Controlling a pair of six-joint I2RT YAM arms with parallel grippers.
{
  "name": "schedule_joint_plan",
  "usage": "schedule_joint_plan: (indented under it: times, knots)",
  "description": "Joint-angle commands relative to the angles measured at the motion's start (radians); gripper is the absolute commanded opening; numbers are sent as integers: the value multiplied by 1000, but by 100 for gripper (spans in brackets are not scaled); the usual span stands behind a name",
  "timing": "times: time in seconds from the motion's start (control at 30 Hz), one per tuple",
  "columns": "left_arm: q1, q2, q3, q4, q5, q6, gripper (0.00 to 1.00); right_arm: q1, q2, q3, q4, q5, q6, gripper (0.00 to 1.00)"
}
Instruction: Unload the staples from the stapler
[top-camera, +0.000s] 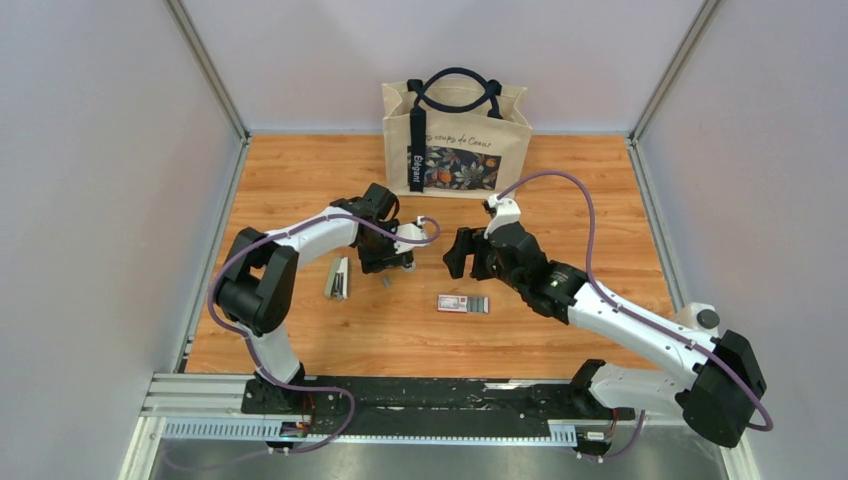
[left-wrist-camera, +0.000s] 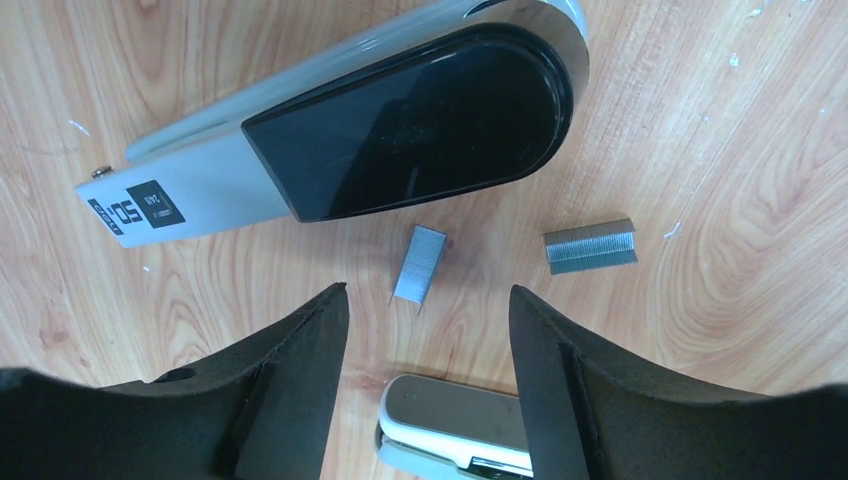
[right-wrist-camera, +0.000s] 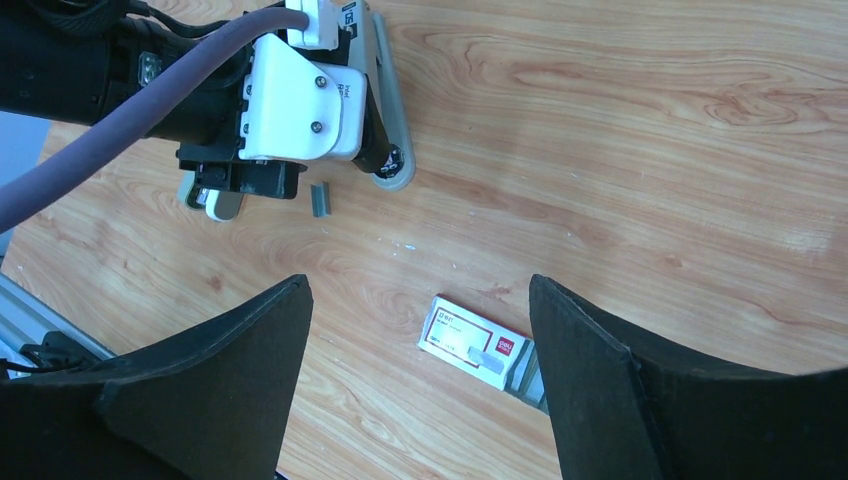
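Note:
A white stapler with a black top (left-wrist-camera: 400, 130) lies on the wooden table just beyond my left gripper (left-wrist-camera: 428, 290); it also shows in the top view (top-camera: 337, 277). Two short staple strips (left-wrist-camera: 420, 262) (left-wrist-camera: 590, 246) lie loose on the wood beside it. A second white and grey stapler part (left-wrist-camera: 460, 420) lies to the left of my left fingers, which stand wide apart. My left gripper (top-camera: 390, 262) hovers low there, open. My right gripper (top-camera: 458, 255) (right-wrist-camera: 418, 280) is open and empty, above a staple box (right-wrist-camera: 470, 345).
The staple box (top-camera: 463, 303) lies near the table's middle, partly slid open. A printed tote bag (top-camera: 456, 140) stands at the back wall. Grey walls close in the table on the left and right. One staple strip (right-wrist-camera: 322, 198) shows beside the left gripper.

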Motion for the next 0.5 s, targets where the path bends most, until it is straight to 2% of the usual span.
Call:
schedule_joint_plan:
  times: [0.0, 0.23, 0.37, 0.47]
  knots:
    - [-13, 6, -15, 31, -6, 26, 68, -6, -5, 9, 32, -1, -8, 83]
    - [-24, 24, -14, 28, -8, 41, 56, -9, -15, 10, 34, -3, -6, 82]
    - [-29, 26, -14, 17, -3, 52, 40, -11, -19, 10, 30, -3, -2, 82]
    - [-32, 27, -17, 17, -10, 51, 32, -12, -21, 7, 29, -5, 3, 81]
